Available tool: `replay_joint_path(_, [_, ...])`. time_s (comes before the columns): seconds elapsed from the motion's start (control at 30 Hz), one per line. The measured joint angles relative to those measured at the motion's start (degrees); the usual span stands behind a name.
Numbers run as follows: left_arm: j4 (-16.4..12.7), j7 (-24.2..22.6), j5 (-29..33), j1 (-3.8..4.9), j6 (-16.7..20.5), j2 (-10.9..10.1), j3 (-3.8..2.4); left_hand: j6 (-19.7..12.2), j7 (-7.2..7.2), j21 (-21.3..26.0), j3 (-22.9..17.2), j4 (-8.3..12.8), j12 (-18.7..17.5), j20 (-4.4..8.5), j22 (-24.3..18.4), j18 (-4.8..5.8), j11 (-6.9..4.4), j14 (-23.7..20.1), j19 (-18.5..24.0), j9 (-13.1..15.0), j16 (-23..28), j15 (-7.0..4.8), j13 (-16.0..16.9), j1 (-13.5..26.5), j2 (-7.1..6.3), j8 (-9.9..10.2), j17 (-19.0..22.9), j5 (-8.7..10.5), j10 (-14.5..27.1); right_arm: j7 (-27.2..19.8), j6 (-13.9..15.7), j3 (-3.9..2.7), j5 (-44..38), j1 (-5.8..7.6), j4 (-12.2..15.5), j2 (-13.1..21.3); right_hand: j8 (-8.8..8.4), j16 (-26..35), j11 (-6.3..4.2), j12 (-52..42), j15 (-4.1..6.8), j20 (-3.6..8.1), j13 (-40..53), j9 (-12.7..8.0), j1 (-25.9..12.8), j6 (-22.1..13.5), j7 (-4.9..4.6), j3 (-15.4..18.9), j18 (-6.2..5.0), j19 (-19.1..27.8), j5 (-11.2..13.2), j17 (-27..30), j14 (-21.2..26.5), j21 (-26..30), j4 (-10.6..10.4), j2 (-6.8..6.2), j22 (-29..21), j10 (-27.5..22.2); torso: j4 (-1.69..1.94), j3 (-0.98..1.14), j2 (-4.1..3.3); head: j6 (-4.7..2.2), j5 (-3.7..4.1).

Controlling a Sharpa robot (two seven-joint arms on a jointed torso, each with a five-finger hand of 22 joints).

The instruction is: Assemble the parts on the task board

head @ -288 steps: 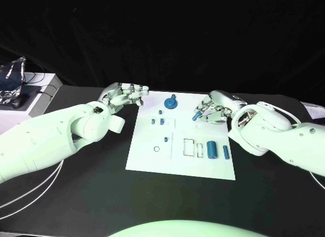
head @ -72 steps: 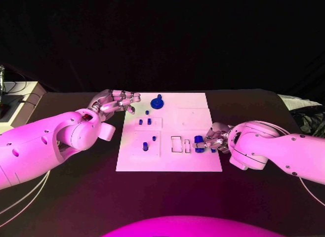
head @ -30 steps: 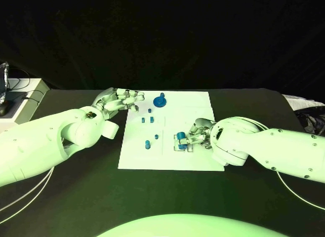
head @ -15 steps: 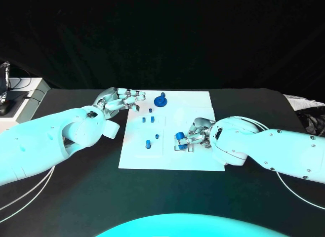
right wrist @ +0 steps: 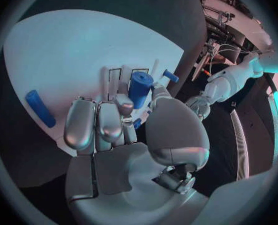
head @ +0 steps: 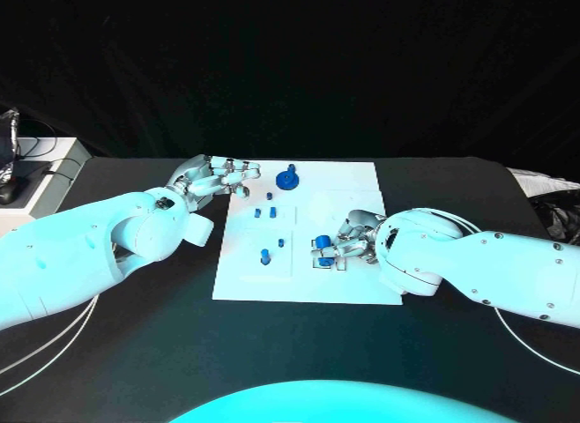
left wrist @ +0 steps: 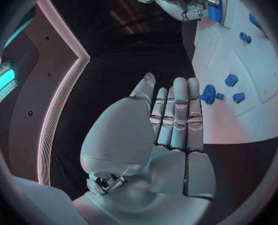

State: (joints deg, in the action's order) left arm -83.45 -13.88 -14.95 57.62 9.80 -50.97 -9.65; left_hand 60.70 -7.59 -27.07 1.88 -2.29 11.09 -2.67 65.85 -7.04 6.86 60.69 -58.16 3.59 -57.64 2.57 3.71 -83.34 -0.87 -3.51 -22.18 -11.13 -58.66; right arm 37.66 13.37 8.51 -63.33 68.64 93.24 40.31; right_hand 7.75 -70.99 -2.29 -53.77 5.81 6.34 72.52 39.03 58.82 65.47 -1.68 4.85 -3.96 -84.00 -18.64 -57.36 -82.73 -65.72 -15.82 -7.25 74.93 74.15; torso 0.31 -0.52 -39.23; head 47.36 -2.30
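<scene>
From the head view, the white task board lay at the middle of the black worktop. The right hand sat over the board's middle, gripping a blue cylinder just above the rectangular slots. The left hand hung beside the board's far left corner, fingers extended and holding nothing. A blue knob stood near that corner, and a small blue peg stood left of the right hand.

In the left wrist view, the left hand was empty, fingers extended, the knob beyond its fingertips.

In the right wrist view, the right hand pinched the cylinder level over the board; a second blue cylinder lay flat nearby.
</scene>
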Motion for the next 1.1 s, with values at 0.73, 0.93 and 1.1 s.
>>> replay_joint_path(0.73, [-0.1,0.1,0.0,0.0,0.0,-0.2,0.0,0.0,0.0,0.2,0.0,0.0,0.0,0.0,0.1,0.01,0.21,-0.2,0.0,0.0,0.0,0.2,0.0,0.0,0.0,0.0,0.1,0.0,0.2,-0.5,2.3,0.06,-0.6,-0.15,0.9,1.3,-0.01,0.0,-0.05,0.0,0.0,0.0,-0.2,0.0,-3.2,-0.1,-0.15,0.1,0.0,0.0,4.2,-0.2,0.0,0.0,-0.6,-1.72,0.0,0.0,0.0,0.04,0.0,0.28,-0.22])
replay_joint_path(0.93, [-0.1,0.1,0.0,0.0,0.0,-0.3,0.0,0.0,0.0,0.2,0.0,0.0,0.0,0.0,0.1,0.0,0.21,-0.2,0.0,0.0,0.0,0.2,0.0,0.0,0.0,0.0,0.1,0.0,0.2,-1.7,2.9,0.07,-0.8,-0.21,1.8,2.8,0.25,0.0,-0.05,0.0,0.0,0.0,-0.2,0.1,2.4,0.1,-0.36,0.7,0.0,0.0,3.3,-0.3,0.0,-0.2,5.5,2.64,0.0,0.0,-0.01,0.04,-0.01,0.28,-0.22])
replay_joint_path(1.1, [-0.1,0.1,0.0,0.0,0.0,-0.3,0.0,0.0,0.0,0.2,0.0,0.0,0.0,0.0,0.1,0.01,0.21,-0.2,0.0,0.0,0.0,0.2,0.0,0.0,0.0,0.0,0.1,0.0,0.2,-3.0,3.0,0.07,-0.8,-0.38,2.8,3.8,0.66,0.0,0.13,-0.4,0.0,0.0,0.1,0.4,5.4,0.1,-0.35,-3.1,0.0,0.0,7.8,-0.4,0.0,-0.4,8.3,1.07,0.0,0.1,-0.03,0.04,-0.01,0.32,-0.25])
